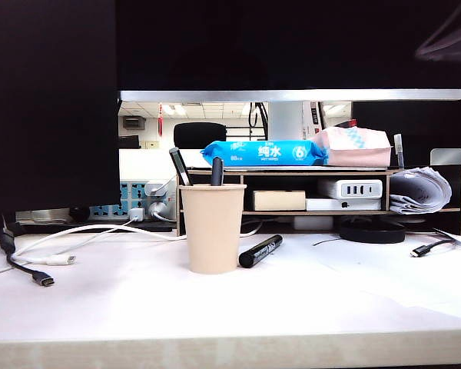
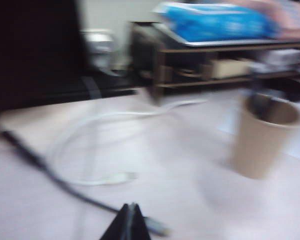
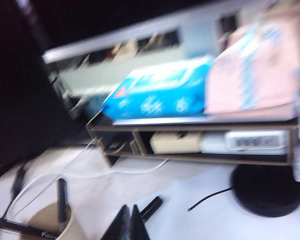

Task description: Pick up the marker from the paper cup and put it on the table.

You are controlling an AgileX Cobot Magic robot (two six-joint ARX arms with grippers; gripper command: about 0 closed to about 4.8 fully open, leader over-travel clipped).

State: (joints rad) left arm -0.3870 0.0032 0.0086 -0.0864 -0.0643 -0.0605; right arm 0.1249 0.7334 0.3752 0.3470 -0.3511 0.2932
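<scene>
Your thick black marker with white lettering already lies on the wide white table, just right of the plain beige paper cup, long axis slanting from near-left to far-right. Both hands are pressed together and empty: left gripper off to the cup's left, right gripper high up, off to the marker's right. Sweep low and you could roll it or tip the cup
</scene>
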